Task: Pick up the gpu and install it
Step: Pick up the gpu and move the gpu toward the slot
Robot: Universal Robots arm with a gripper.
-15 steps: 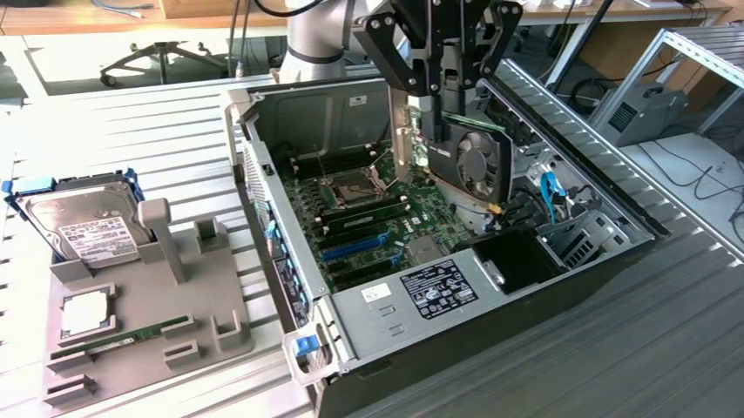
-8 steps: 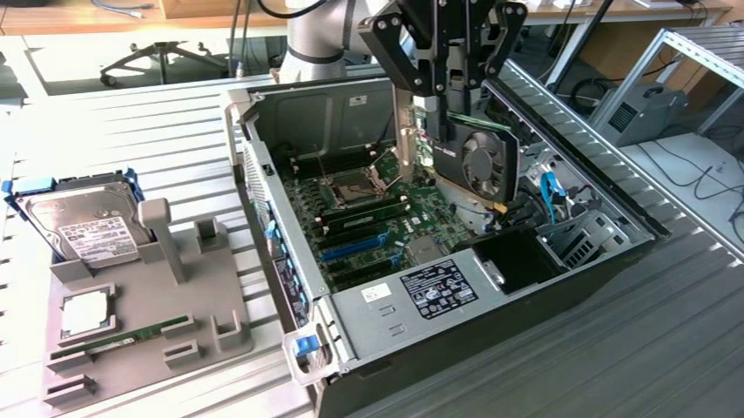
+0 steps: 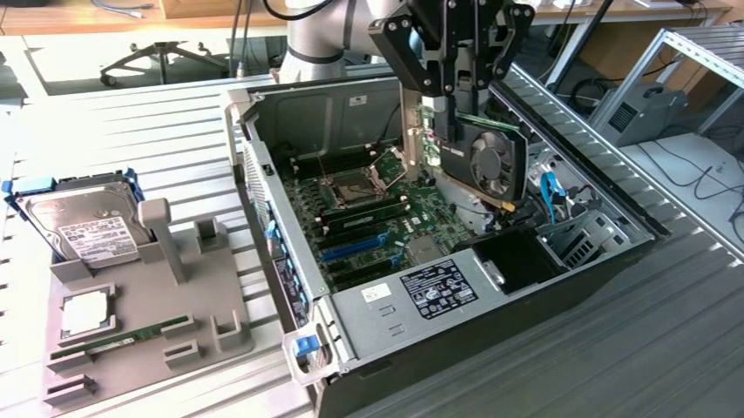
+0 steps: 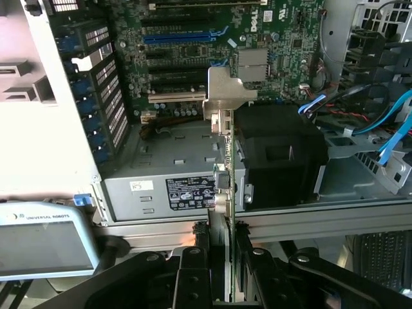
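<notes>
Tool clamps gpu edge-on above Dell motherboard; "UNIVERSAL ROBOTS" on grey arm housing.

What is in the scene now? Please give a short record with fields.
claw: shut on the graphics card
graphics card: held on edge above the open computer case, not in a slot
hard drive: on the grey tray, at the exterior view's left
memory stick: flat on the same tray
</notes>
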